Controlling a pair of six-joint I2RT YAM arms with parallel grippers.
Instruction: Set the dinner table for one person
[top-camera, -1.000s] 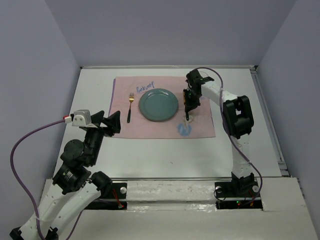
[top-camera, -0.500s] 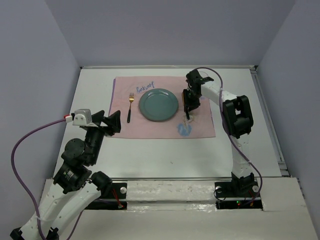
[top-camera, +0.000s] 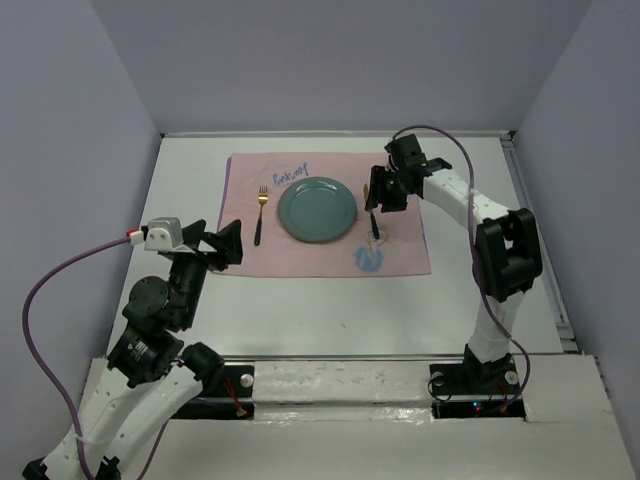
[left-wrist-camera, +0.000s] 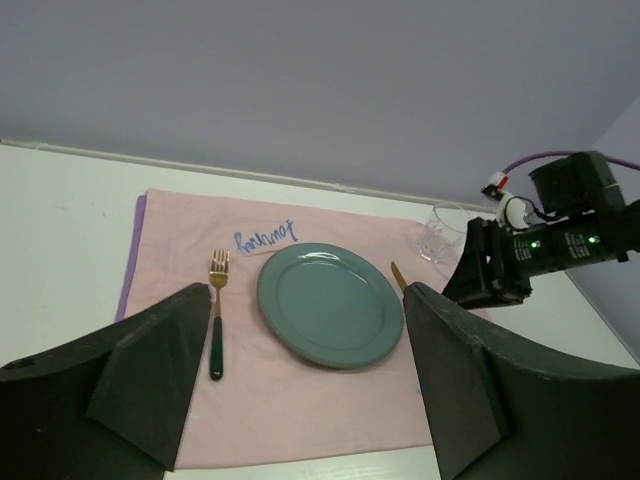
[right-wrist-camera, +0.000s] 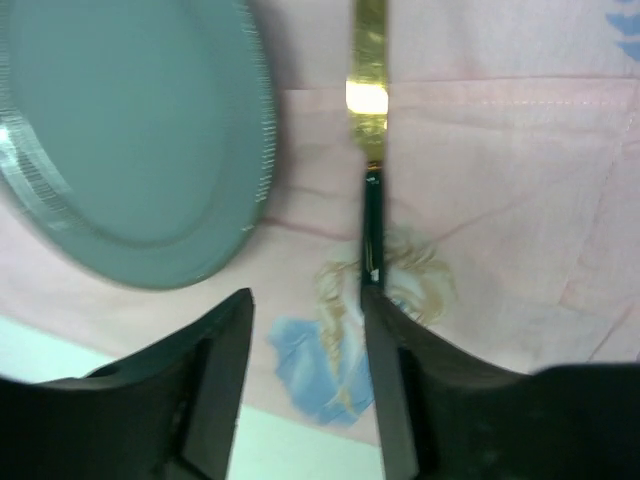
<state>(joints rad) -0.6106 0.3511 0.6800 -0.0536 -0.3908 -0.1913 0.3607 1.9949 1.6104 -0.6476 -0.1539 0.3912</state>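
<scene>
The white dinner table (top-camera: 330, 300) carries a pink placemat (top-camera: 300, 258). On the mat are a teal plate (top-camera: 316, 210), a gold fork with a dark handle (top-camera: 261, 212) to its left, and a gold knife with a dark handle (top-camera: 373, 216) to its right. In the right wrist view the knife (right-wrist-camera: 370, 150) lies flat on the mat, its handle end by my right finger's tip (right-wrist-camera: 400, 380). My right gripper (top-camera: 384, 192) (right-wrist-camera: 305, 330) is open and holds nothing. My left gripper (top-camera: 225, 245) (left-wrist-camera: 305, 340) is open and empty, hovering near the mat's front left corner.
A clear glass (left-wrist-camera: 440, 232) stands at the mat's far right, beside the right arm. The mat has blue writing (top-camera: 291, 174) at the back and a blue and yellow print (top-camera: 370, 258) at its front. Grey walls enclose the table on three sides.
My right gripper has pulled back up, away from the knife, which now lies on the mat right of the plate. The left arm has not moved.
</scene>
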